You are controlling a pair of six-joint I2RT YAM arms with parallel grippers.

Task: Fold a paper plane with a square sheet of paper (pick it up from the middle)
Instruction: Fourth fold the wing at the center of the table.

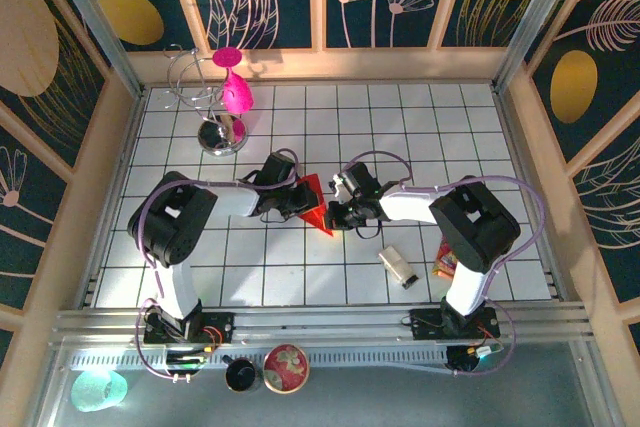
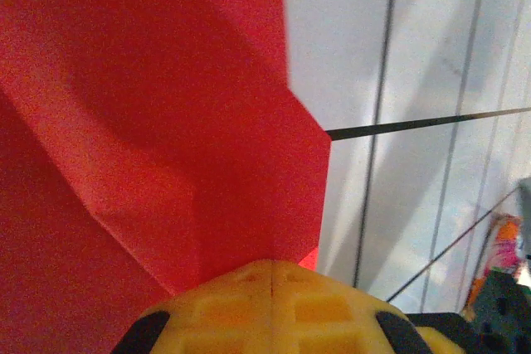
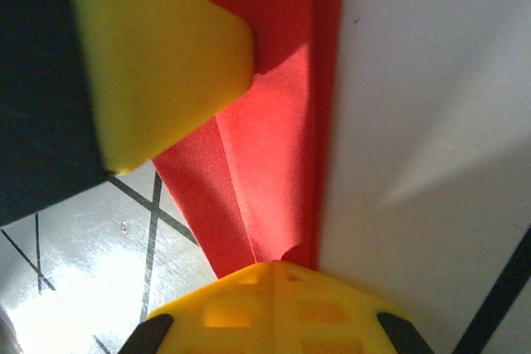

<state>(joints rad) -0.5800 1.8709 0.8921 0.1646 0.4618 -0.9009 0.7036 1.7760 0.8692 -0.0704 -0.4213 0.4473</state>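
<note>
Red paper, creased into a narrow wedge, is at the middle of the tiled bench. On one edge the left claw is clamped tight; on the opposite edge the right claw is clamped too.

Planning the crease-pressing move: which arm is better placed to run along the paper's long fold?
Probably left. The right pincer is shut on the folded red paper at its narrow tip, better for anchoring; the left pincer is already moving, shut, over the broad panel.
</note>
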